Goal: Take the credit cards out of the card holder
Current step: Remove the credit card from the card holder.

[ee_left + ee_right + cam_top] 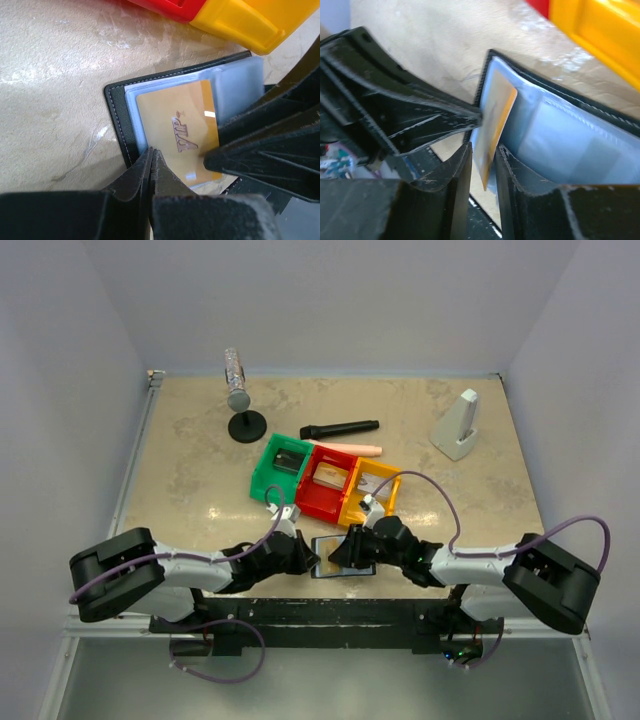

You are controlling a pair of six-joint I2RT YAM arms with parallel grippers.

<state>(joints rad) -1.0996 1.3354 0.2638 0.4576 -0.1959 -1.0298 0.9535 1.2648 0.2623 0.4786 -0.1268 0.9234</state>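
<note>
The card holder [328, 564] lies open on the table near the front edge, black [117, 115] outside and bluish clear sleeves [560, 135] inside. A gold credit card [180, 130] marked VIP sticks partly out of a sleeve. My left gripper [151, 151] is shut with nothing between its fingers, tips pressing on the holder's left edge [305, 560]. My right gripper [485, 147] reaches in from the right [352, 552]. Its fingers stand narrowly apart on either side of the card's [492, 125] lifted edge, with a gap showing on each side.
Green [280, 465], red [325, 485] and yellow [368, 495] bins stand in a row just behind the holder. Farther back are a black marker-like stick [340, 428], a pinkish stick [355, 448], a microphone on a round stand [240, 390] and a white wedge [458, 425].
</note>
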